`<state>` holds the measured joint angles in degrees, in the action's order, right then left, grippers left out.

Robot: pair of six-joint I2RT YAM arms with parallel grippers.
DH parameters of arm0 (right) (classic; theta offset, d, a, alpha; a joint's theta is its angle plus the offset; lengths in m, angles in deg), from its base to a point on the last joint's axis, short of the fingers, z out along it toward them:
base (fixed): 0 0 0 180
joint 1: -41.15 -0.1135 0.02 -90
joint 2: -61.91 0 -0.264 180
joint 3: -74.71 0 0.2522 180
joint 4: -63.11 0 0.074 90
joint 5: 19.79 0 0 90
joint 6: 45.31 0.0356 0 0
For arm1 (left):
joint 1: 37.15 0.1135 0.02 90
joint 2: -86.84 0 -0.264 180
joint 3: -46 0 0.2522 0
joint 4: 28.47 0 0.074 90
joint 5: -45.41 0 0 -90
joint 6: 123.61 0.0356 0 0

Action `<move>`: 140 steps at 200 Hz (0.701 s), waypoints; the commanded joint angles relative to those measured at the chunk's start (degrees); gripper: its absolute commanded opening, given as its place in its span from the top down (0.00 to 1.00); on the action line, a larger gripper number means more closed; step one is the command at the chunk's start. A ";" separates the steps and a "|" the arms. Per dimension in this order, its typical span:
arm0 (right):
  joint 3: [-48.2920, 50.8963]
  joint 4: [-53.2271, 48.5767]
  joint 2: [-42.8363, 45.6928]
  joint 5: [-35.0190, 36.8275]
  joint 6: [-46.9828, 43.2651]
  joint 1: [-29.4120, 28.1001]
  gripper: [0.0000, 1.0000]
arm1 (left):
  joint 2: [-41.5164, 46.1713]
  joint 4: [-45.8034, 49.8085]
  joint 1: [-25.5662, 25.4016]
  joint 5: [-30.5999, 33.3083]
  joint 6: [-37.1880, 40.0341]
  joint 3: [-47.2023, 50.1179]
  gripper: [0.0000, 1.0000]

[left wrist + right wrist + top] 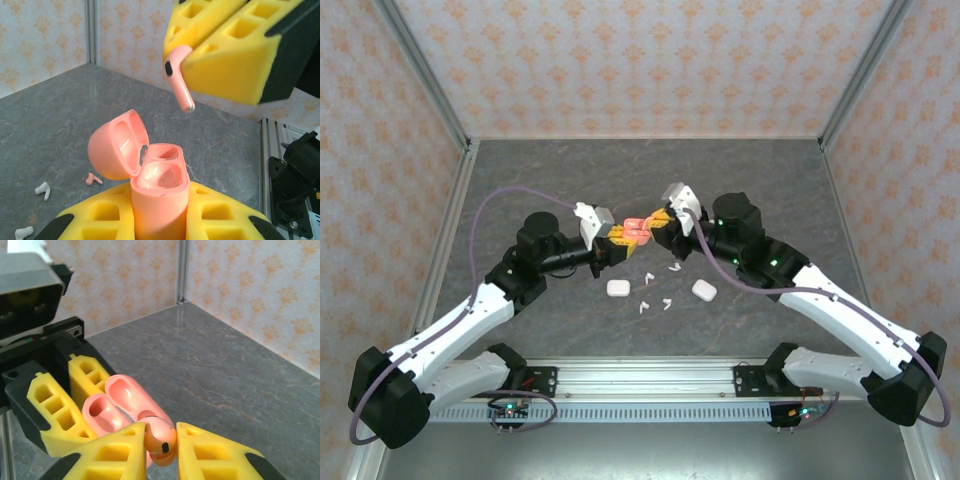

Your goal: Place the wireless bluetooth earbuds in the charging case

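My left gripper [160,200] is shut on a salmon-pink charging case [161,180], held upright above the table with its lid [116,147] swung open to the left. Both wells look empty. My right gripper [161,434] is shut on a pink earbud [161,440]. In the left wrist view that earbud [179,80] hangs stem-down from the right gripper's yellow fingers [225,55], a little above and right of the case. From above, the two grippers [620,238] [658,228] meet at the case [636,232] over mid-table.
Two shut white cases [618,288] [704,291] lie on the grey table below the grippers, with several white earbuds [644,305] [666,302] [650,274] between them. A second pink earbud [93,179] and white buds [43,189] lie on the table beneath the case.
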<state>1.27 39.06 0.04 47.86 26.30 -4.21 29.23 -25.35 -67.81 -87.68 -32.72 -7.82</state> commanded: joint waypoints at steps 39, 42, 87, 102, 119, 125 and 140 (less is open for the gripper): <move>-4.48 0.20 -3.41 0.34 -3.34 -2.18 0.81 | 0.38 -2.29 -0.34 -1.56 -0.21 -0.85 1.00; -4.49 0.19 -3.48 0.31 -3.33 -2.18 0.81 | 0.39 -2.31 -0.36 -1.56 -0.24 -0.85 1.00; -5.42 -1.56 -4.95 -1.27 -3.38 -2.26 0.81 | 0.69 -2.02 -0.32 -1.47 0.22 -1.07 1.00; -6.16 -2.82 -5.65 -2.08 -3.42 -2.27 0.81 | 0.65 -2.02 -0.29 -1.47 0.31 -1.13 1.00; -6.85 -4.35 -5.68 -3.02 -3.45 -2.27 0.81 | 0.65 -2.02 -0.31 -1.49 0.28 -1.23 1.00; -7.01 -4.75 -6.64 -3.45 -3.41 -2.27 0.81 | 0.60 -1.98 -0.35 -1.54 0.28 -1.18 1.00; -7.41 -5.74 -7.32 -4.64 -3.50 -2.27 0.81 | 0.65 -2.00 -0.35 -1.56 0.32 -1.23 1.00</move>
<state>-3.67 35.65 -5.90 46.07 23.58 -6.07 29.23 -25.52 -67.81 -87.72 -32.70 -7.82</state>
